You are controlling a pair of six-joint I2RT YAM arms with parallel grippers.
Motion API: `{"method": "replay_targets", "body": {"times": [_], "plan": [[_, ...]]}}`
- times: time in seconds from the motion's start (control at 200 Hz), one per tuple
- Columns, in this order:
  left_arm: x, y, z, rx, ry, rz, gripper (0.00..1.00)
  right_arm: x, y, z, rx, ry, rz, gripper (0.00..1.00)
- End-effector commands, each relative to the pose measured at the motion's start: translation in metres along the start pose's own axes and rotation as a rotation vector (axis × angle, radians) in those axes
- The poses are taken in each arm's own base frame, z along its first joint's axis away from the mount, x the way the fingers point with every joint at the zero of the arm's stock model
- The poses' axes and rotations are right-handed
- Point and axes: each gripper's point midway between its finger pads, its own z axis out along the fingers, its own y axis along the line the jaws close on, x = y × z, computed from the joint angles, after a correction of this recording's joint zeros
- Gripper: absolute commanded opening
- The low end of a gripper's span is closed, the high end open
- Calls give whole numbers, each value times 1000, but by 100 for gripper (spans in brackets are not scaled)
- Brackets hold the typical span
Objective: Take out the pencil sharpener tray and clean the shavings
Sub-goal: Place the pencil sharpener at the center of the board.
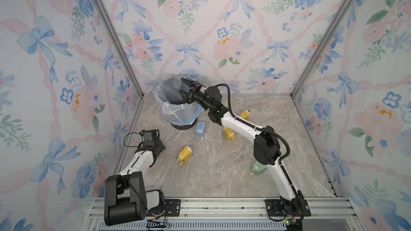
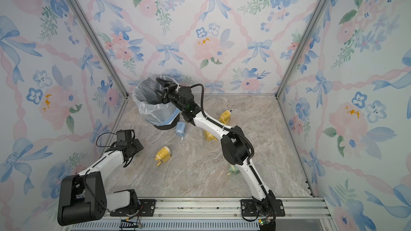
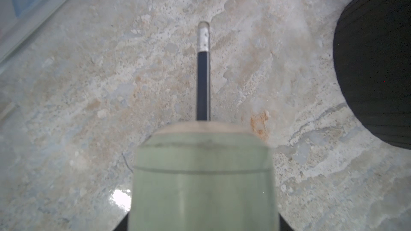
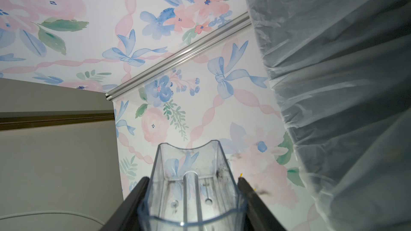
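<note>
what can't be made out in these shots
- Bin interior: both top views, hidden by right gripper and tray.
- Left gripper: top views, under its wrist camera.
- Held sharpener: left wrist view, blurred, cut off by edge.
- Loose green sharpener: top views, half behind right arm.

The bin stands back left on the tabletop, the tray above it; sharpeners lie before and right of it.

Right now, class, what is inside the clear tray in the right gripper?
The clear tray, clamped by the right gripper, shows only dark smudges and a middle ridge. Its near end is cut off, so unseen.
</note>
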Motion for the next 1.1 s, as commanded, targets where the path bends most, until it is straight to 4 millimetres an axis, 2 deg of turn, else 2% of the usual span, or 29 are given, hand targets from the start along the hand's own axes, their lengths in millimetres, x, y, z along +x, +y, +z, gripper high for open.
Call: {"method": "replay_targets", "body": {"times": [0.0,0.12,0.175,0.415,0.685,0.94,1.095], "plan": [[-1,4,1,-75,-24,46,0,19,35,-12,-18,58,-5,42],[-2,2,-2,-98,-55,48,0,17,36,-14,-15,72,-22,42],[-3,2,-2,-104,-61,46,6,15,34,-14,-10,76,-22,42],[-10,2,-9,-101,-96,37,51,13,34,-11,-23,93,-24,42],[-7,0,-10,-79,-91,26,74,9,36,-16,-23,88,-56,42],[-8,0,-9,-86,-90,28,78,3,37,-23,-22,80,-72,42],[-9,2,-8,-90,-90,19,77,2,38,-26,-26,82,-80,42]]}}
